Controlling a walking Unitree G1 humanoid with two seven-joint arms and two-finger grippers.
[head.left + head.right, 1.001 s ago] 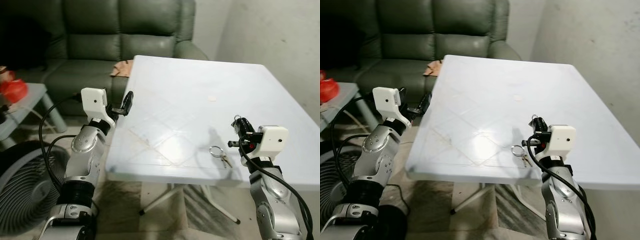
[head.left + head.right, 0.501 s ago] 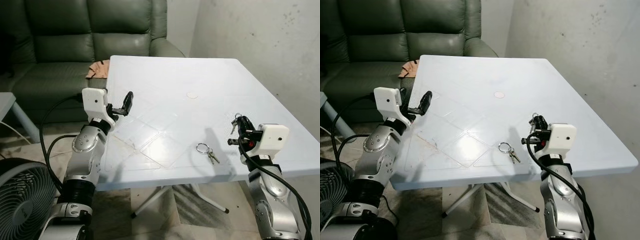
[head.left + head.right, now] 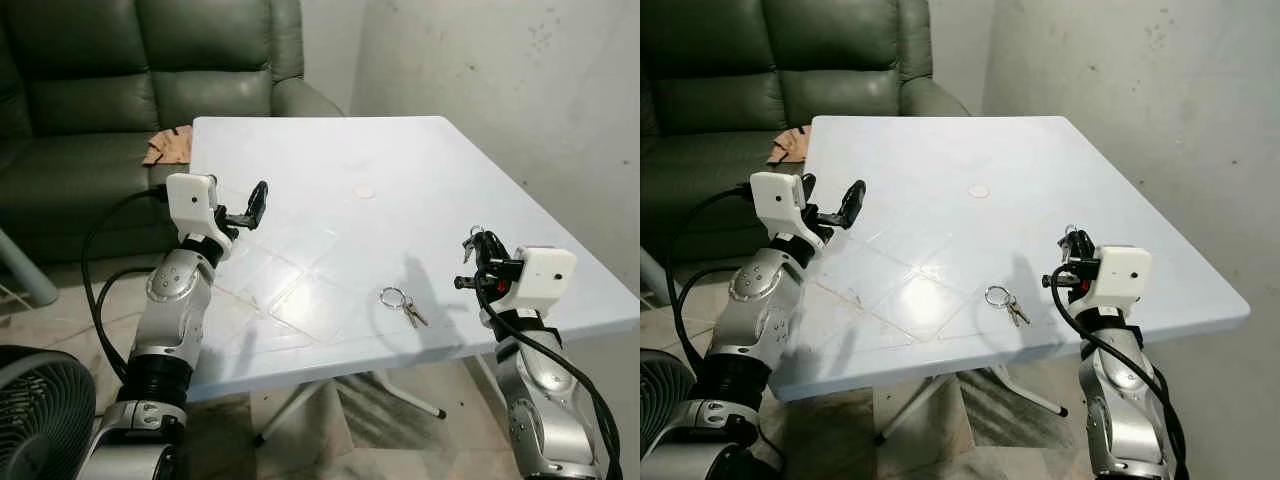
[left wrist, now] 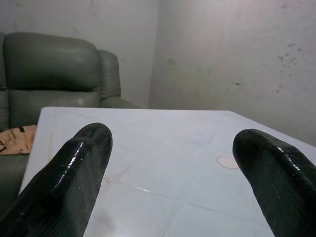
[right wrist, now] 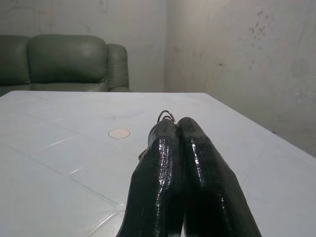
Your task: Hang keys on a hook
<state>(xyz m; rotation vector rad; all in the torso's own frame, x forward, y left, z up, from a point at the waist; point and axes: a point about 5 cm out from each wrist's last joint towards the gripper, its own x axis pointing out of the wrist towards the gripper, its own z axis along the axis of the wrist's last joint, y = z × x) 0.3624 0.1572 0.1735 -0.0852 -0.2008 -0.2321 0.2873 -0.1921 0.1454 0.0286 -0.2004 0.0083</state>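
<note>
A set of keys (image 3: 402, 301) on a metal ring lies flat on the white table (image 3: 300, 150), near its front edge. My right gripper (image 3: 478, 246) hovers above the table's front right part, to the right of those keys. Its fingers (image 5: 197, 153) are pressed together, and a small metal ring (image 5: 166, 116) pokes out at their tips. My left gripper (image 3: 256, 203) is raised over the table's left edge. It stands open, with nothing between its fingers (image 4: 74, 168).
A small round disc (image 3: 365, 191) lies at the table's middle. A dark green sofa (image 3: 120, 60) with a brown cloth (image 3: 166, 147) stands behind the table. A bare wall (image 3: 520, 70) runs along the right. A floor fan (image 3: 40, 415) sits at lower left.
The whole view has swung to the right, so the camera has moved: the wall shows more and the fan less. Both arms have moved with it, and the keys lie where they were.
</note>
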